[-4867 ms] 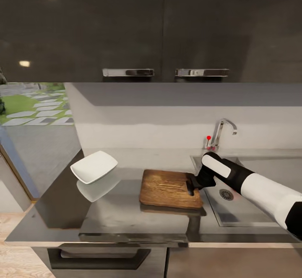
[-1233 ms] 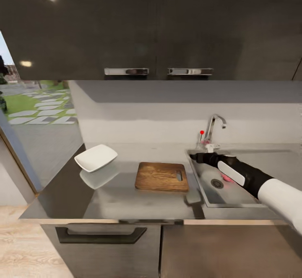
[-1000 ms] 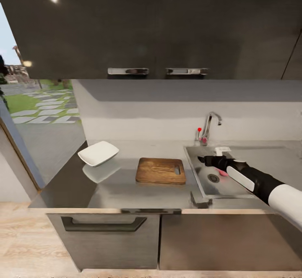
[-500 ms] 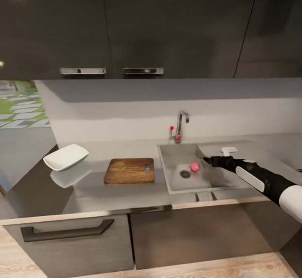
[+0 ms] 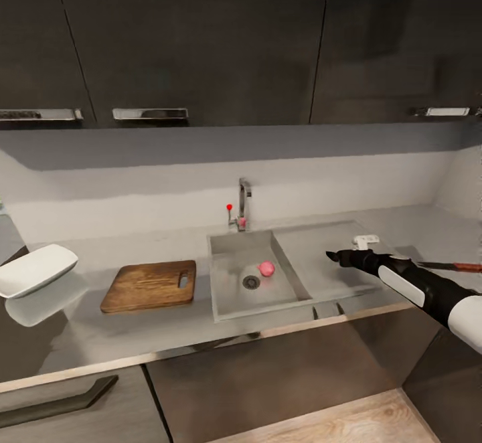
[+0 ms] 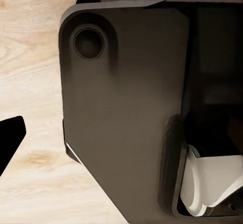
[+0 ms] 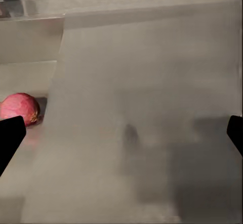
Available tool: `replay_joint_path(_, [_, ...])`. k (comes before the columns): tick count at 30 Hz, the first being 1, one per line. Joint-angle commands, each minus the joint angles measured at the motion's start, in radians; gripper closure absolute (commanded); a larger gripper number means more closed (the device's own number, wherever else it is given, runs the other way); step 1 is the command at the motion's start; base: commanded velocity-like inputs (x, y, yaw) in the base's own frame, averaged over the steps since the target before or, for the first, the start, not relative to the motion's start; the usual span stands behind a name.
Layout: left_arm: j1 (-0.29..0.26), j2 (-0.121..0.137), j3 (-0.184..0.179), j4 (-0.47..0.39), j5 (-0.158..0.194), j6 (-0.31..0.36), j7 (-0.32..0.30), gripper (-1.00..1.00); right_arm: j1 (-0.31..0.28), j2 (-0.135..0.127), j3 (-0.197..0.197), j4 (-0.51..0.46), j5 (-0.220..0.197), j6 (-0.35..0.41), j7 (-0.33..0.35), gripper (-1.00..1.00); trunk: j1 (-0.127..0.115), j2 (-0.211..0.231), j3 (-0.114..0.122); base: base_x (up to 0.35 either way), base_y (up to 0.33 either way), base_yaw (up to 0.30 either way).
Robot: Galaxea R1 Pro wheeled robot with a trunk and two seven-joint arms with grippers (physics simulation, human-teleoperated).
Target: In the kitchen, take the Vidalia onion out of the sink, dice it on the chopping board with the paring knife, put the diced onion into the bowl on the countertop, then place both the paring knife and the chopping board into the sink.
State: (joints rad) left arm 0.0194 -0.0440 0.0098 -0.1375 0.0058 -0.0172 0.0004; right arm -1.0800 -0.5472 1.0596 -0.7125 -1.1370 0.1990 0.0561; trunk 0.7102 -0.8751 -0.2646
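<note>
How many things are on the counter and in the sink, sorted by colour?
White: 1, the bowl
Brown: 1, the chopping board
Pink-red: 1, the onion in the sink
Dark blade with a red handle: 1, the paring knife on the countertop
Total: 4

The right arm [image 5: 428, 287] is built of smooth, rounded shells: glossy white at the upper segment, then a matte black forearm carrying a long white oval panel along its top. It narrows to a slim black right pincer [image 5: 333, 255]. In both wrist views the fingertips [image 7: 10, 138] appear as plain black wedges.
</note>
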Motion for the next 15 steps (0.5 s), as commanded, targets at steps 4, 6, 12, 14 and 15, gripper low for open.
replay_joint_path(4, [0.001, -0.001, 0.001, -0.002, 0.0, -0.001, 0.0, -1.0, -0.001, -0.001, 0.005, -0.001, -0.006, 0.001, 0.001, -1.0, 0.0, -0.001, -0.001, 0.142, -0.29, -0.01])
replay_joint_path(6, [0.001, -0.002, 0.001, -0.002, 0.0, -0.001, 0.0, -1.0, -0.001, 0.0, 0.005, -0.001, -0.006, 0.002, 0.001, -1.0, 0.0, -0.001, -0.001, 0.141, -0.29, -0.003])
replay_joint_path(12, [0.001, -0.002, 0.001, -0.002, 0.0, -0.001, 0.0, -1.0, -0.001, 0.001, 0.028, -0.001, -0.006, 0.002, 0.001, -1.0, 0.0, -0.001, -0.001, 0.14, -0.29, -0.001])
replay_joint_path(14, [0.001, -0.002, 0.001, -0.002, 0.0, -0.001, 0.0, -1.0, -0.001, 0.002, 0.032, -0.001, -0.006, 0.002, 0.001, -1.0, 0.0, -0.001, -0.001, 0.139, -0.29, 0.0])
replay_joint_path(15, [0.001, -0.002, 0.001, -0.002, 0.0, -0.001, 0.0, -1.0, -0.001, 0.002, 0.033, -0.001, -0.006, 0.002, 0.002, -1.0, 0.0, -0.001, -0.001, 0.138, -0.29, 0.0])
